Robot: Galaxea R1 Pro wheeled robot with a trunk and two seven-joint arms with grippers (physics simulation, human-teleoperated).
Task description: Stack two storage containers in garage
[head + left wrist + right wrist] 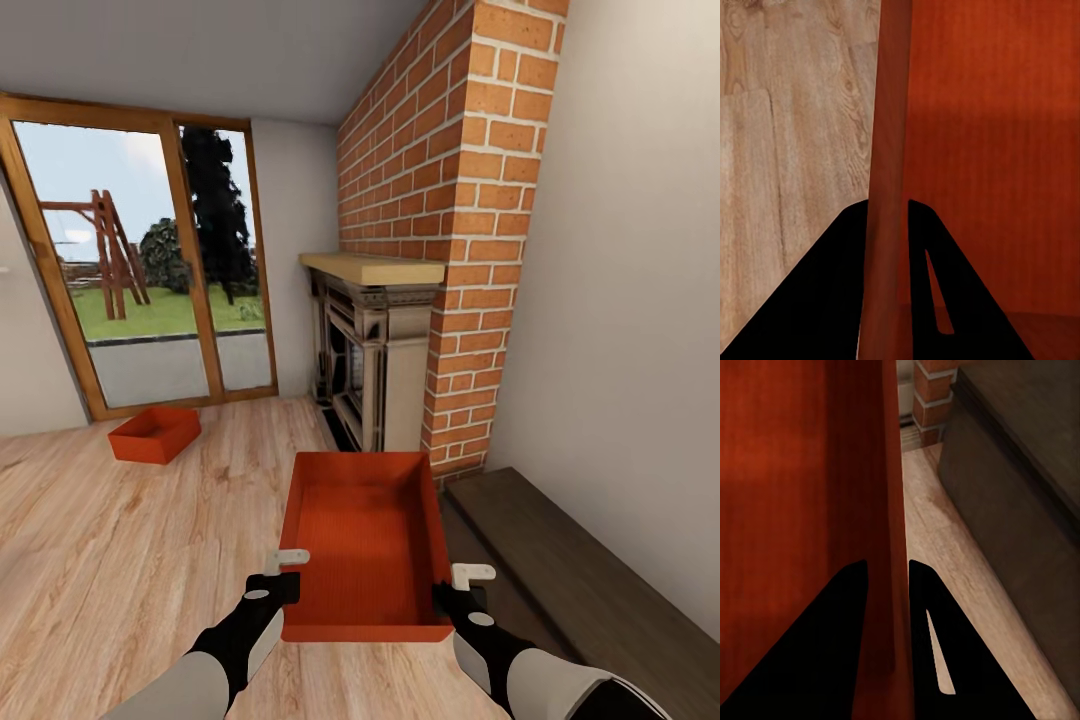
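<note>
Both grippers pinch the side walls of one orange-red container, held over the living-room wood floor.

From the head, the near container hangs level in front of the robot, the left gripper clamped on its left wall and the right gripper on its right wall, both close to the near corners; a second container sits on the plank floor by the glass garden doors, well apart from the first, with the brick chimney and fireplace to the right. At the left wrist, the left wall stands between the two dark fingers, gripped. At the right wrist, the right wall runs between the fingers, gripped, beside a dark bench.
</note>
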